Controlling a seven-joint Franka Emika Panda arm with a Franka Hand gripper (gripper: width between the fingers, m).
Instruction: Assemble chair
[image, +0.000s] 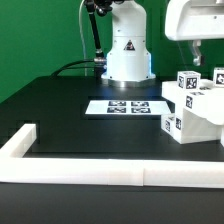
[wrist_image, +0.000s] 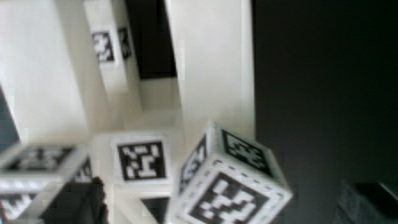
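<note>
The tool (image: 192, 62) hangs wide open and empty just above the chair (image: 196, 105); descending off-centre could knock it sideways.

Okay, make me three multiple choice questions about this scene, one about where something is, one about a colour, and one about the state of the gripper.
1. In the exterior view, where does the chair assembly stand?
A. on that view's left
B. on that view's right
C. on the border rail

2. What colour is the table top?
A. black
B. white
C. green

3. How do the gripper's fingers stand?
A. shut on a chair part
B. shut on nothing
C. open, holding nothing

Answers: 1 B, the white tagged parts sit at that view's right edge, beside the marker board. 2 A, the surface is black inside the white border rail. 3 C, the fingers hang apart above the assembly, gripping nothing.
</note>
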